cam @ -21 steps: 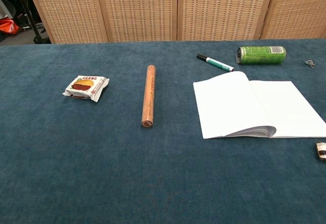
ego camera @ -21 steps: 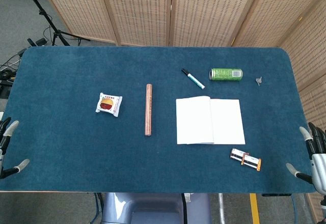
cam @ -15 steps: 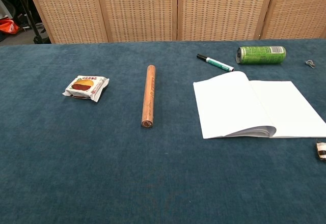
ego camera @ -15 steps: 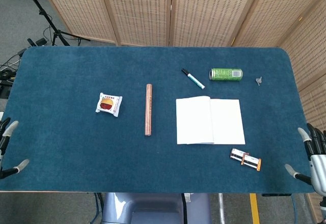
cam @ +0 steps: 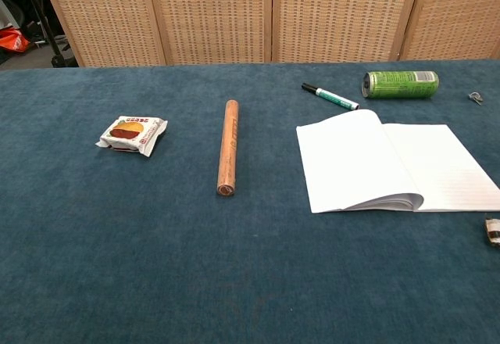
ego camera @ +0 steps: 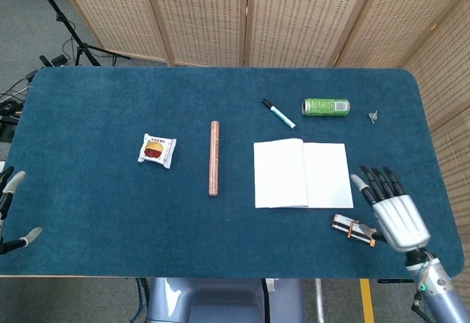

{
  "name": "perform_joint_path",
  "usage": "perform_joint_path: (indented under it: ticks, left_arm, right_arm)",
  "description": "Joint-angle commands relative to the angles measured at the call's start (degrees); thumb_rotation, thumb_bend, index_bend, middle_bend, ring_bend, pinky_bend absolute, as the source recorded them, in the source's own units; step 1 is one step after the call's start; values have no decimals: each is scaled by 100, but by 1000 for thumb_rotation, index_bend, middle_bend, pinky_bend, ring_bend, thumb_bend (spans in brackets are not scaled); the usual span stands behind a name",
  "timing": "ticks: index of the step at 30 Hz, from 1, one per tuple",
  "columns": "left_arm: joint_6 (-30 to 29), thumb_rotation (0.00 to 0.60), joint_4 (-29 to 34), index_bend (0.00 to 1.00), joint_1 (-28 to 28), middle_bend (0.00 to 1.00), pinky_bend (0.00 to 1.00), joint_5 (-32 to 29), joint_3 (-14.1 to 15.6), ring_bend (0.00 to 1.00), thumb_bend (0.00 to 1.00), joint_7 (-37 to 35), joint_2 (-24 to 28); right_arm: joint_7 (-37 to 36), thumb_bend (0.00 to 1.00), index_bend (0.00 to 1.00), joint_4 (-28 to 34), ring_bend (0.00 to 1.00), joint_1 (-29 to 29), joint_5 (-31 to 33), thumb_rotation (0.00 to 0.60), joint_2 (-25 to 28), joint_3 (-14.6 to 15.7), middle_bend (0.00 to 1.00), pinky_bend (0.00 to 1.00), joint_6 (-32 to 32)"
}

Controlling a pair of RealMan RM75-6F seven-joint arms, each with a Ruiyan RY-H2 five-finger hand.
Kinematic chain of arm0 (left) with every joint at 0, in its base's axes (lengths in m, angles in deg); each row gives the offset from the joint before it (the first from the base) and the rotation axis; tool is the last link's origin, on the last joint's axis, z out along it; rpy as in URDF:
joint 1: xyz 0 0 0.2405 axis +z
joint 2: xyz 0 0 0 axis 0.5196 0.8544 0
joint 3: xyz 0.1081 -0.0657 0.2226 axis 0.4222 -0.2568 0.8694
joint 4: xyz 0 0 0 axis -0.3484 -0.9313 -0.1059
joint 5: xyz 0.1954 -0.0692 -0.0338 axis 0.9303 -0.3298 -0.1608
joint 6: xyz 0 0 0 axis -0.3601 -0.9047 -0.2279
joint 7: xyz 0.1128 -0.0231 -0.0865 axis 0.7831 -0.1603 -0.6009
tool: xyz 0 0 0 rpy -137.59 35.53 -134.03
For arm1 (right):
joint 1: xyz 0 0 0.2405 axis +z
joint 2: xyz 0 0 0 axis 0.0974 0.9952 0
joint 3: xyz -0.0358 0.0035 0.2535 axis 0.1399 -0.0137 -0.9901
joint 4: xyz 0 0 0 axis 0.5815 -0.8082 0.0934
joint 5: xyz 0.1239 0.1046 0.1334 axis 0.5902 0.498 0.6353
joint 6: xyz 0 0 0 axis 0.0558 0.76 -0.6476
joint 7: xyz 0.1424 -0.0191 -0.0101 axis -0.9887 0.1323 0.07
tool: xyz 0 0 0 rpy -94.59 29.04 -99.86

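My right hand (ego camera: 389, 207) hovers over the table's front right with its fingers spread, holding nothing. It is just right of a small striped packet (ego camera: 353, 229) and near the open notebook's (ego camera: 302, 174) right corner. My left hand (ego camera: 9, 213) shows only as fingertips at the table's left front edge, apart and empty. The chest view shows neither hand. A copper-coloured tube (ego camera: 214, 158) lies mid-table and a snack packet (ego camera: 157, 150) to its left.
A green can (ego camera: 325, 106) lies on its side at the back right, a black-capped marker (ego camera: 278, 113) beside it, and a small metal clip (ego camera: 373, 117) further right. Wicker screens (ego camera: 242, 15) stand behind the blue table (ego camera: 110, 213).
My right hand has moved in from the table's right front edge, leftward and forward over the table toward the small packet. The left hand has barely moved.
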Motion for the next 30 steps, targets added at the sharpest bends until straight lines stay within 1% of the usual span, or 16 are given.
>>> perform_joint_path:
  ticks: [1,6,10,14,19,22,25,30]
  left_arm:
    - [-7,600,-21,0,-14,0,0,7,-19,0,0,-29,-2]
    - [78,600,-38,0,-50,0,0,-82,-47,0,0,-8,-18]
    - [152,600,-23,0,-74,0,0,-162,-65,0,0,2,-12]
    - [202,600,-14,0,-87,0,0,-211,-71,0,0,-19,6]
    - [226,600,-17,0,-95,0,0,-248,-85,0,0,-108,43]
    - [263,600,-21,0,-109,0,0,-271,-89,0,0,-137,60]
    - [277,600,-19,0,-112,0,0,-298,-98,0,0,-183,80]
    - [287,600,-26,0,-110,0,0,-345,-116,0,0,-269,114]
  right_arm:
    - [856,0,0,-72,0,563,260,600,-612,-247,0,0,-813]
    - [1716,0,0,-104,0,980,996,600,-1283,-382,0,0,-1524]
    - [2390,0,0,-175,0,1206,1452,600,-1781,-412,0,0,-1748]
    - [2885,0,0,-315,0,1397,1756,600,-2233,-446,0,0,-1814]
    - [3499,0,0,-747,0,1707,2269,600,-2860,-595,0,0,-1843]
    - [3741,0,0,-939,0,1832,2545,600,-3132,-644,0,0,-1821]
    - [3954,0,0,-1118,0,1936,2662,600,-3312,-631,0,0,-1763]
    - [4123,0,0,-1279,0,2032,2863,600,-3453,-595,0,0,-1695]
